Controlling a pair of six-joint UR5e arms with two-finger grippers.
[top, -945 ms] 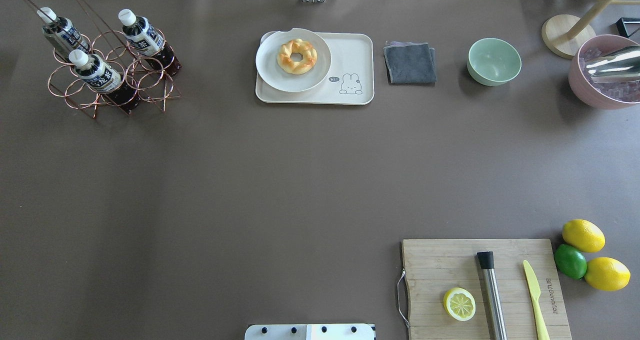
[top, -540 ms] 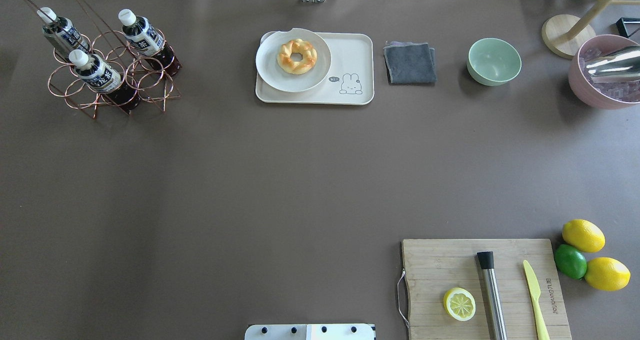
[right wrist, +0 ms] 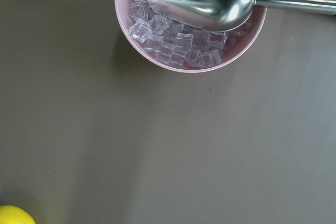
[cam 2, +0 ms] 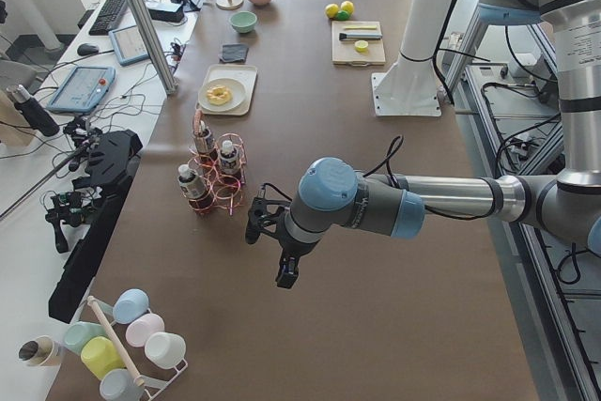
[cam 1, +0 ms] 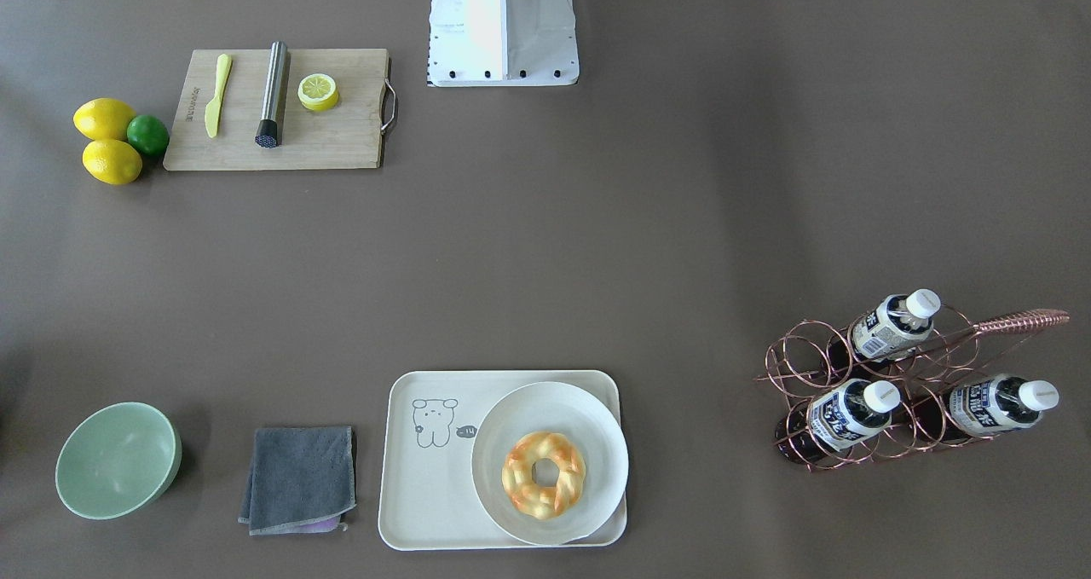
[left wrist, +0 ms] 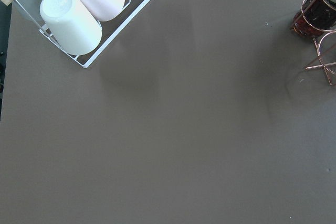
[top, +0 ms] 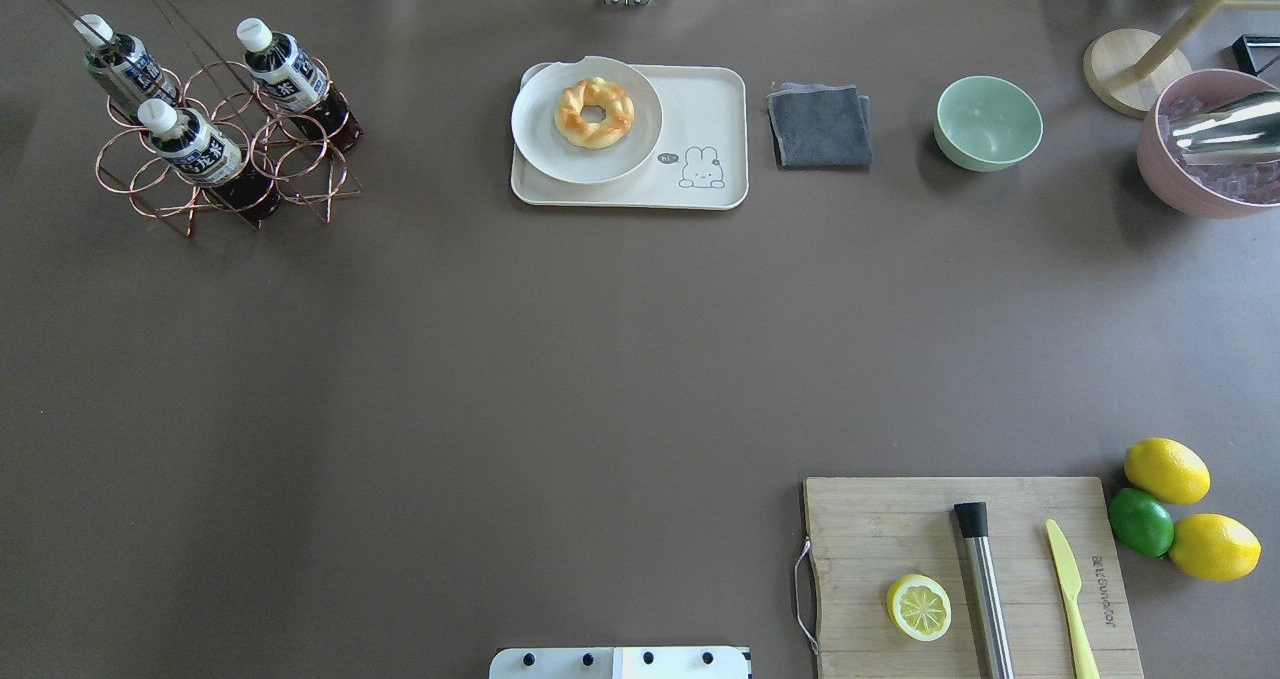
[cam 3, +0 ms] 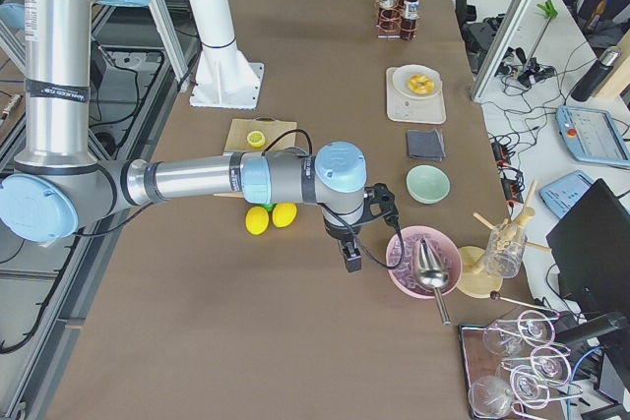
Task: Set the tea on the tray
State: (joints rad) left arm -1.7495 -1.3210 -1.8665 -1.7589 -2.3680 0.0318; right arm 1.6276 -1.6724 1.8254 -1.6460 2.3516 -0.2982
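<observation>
We find the tea racked at ten o'clock, the tray at twelve. For the left end effector and the right end effector, we can tell that they are wide open and grip nothing.

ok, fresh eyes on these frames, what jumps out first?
The copper wire rack holding three tea bottles, at the table's far left in the overhead view. Then the glazed doughnut on a round plate sitting on the cream tray, far centre. Also the pink bowl of ice cubes with a metal scoop, far right.
</observation>
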